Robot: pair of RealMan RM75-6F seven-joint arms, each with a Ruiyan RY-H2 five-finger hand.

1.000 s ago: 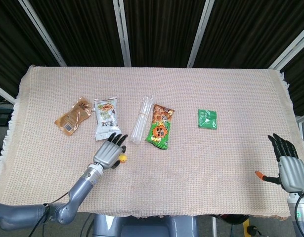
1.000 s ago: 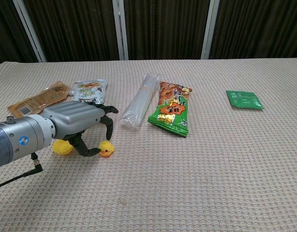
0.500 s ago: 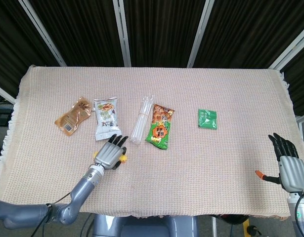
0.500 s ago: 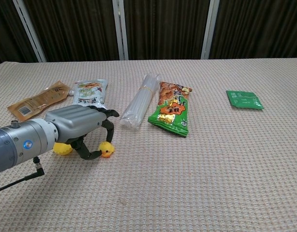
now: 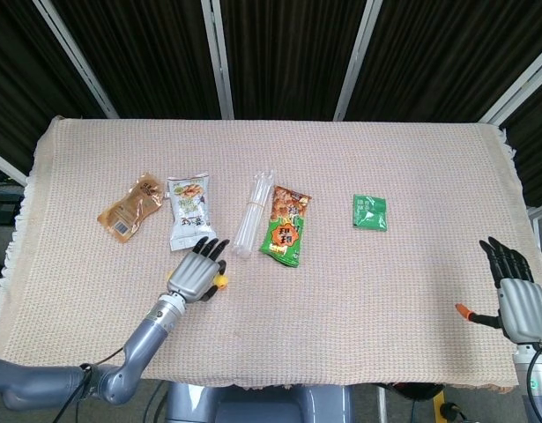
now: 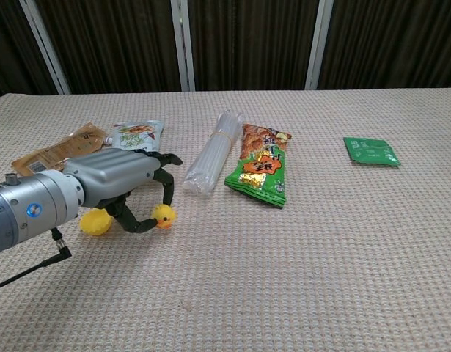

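Note:
My left hand (image 6: pixel 115 187) reaches in from the near left and curls over a small yellow toy duck (image 6: pixel 164 215). Forefinger and thumb pinch the duck at their tips, so most of it shows; a separate yellow object lies on the other side of the hand. From the head view, the duck shows between the left thumb and forefinger tips. My right hand (image 5: pixel 516 291) hovers at the table's near right corner, fingers straight and holding nothing. It does not show in the chest view.
Behind the left hand lie a white snack pouch (image 5: pixel 189 210) and a brown packet (image 5: pixel 129 206). A clear tube bundle (image 5: pixel 253 214) and a green-orange snack bag (image 5: pixel 285 226) lie mid-table. A small green sachet (image 5: pixel 370 212) lies to the right.
The left hand has closed its fingertips on the duck and risen slightly, and the duck has moved with it. The right hand has stayed where it was.

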